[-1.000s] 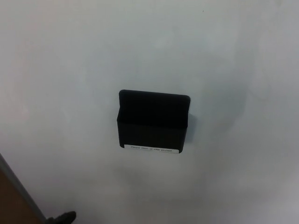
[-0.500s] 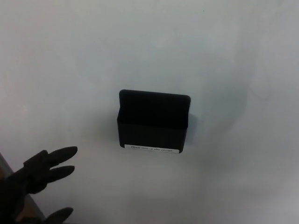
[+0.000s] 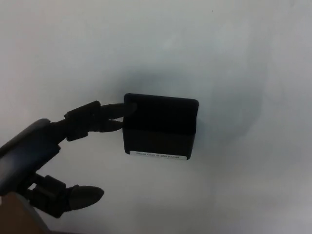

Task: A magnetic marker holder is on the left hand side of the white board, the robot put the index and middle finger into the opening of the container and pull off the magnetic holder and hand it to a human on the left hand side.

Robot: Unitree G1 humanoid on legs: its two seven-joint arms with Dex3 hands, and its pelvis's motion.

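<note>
Reaching in from the left, my left hand [image 3: 58, 156] is released, two fingers [image 3: 105, 117] touching the black marker holder's [image 3: 160, 127] left edge; it sits stuck on the whiteboard [image 3: 234, 58], thumb hanging below.

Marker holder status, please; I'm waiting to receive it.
Left robot hand open, two fingers at marker holder left edge. Holder on whiteboard. Right hand not in view. Nothing in the way.

Illegible white label [image 3: 159, 155] on holder [image 3: 160, 127] front

Small dark speck [image 3: 211, 11] near the top edge.
</note>
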